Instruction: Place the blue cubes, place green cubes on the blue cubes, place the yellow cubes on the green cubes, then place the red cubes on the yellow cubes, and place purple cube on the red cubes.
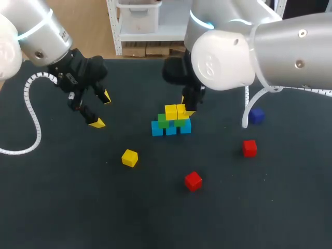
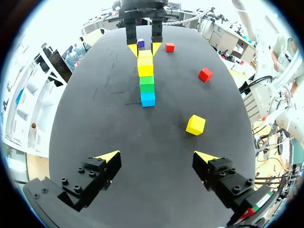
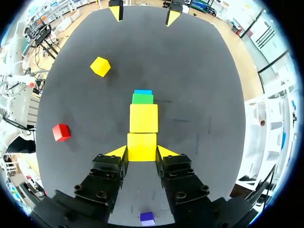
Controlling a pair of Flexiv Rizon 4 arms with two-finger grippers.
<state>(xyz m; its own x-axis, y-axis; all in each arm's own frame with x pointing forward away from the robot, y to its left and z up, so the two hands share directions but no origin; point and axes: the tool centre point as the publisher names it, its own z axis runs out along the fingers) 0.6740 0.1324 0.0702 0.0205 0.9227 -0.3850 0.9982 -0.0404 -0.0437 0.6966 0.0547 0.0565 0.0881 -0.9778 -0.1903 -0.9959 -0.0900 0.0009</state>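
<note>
Doing yellow layer now. Gripping small bright yellow cube (image 3: 141,145) tight in right gripper (image 3: 141,153), sitting on green cubes (image 1: 163,121) above blue cubes (image 1: 171,129). Holding left gripper (image 2: 156,156) wide, empty. Next: let go softly, lift straight up.

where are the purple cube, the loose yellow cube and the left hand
purple cube (image 1: 256,115): head view, on its middle
loose yellow cube (image 1: 129,157): head view, on its middle
left hand (image 2: 157,156): left wrist view, midway between its open fingertips

A robotics lab — left arm (image 1: 36,31), right arm (image 1: 280,46), black table (image 1: 62,207)
</note>
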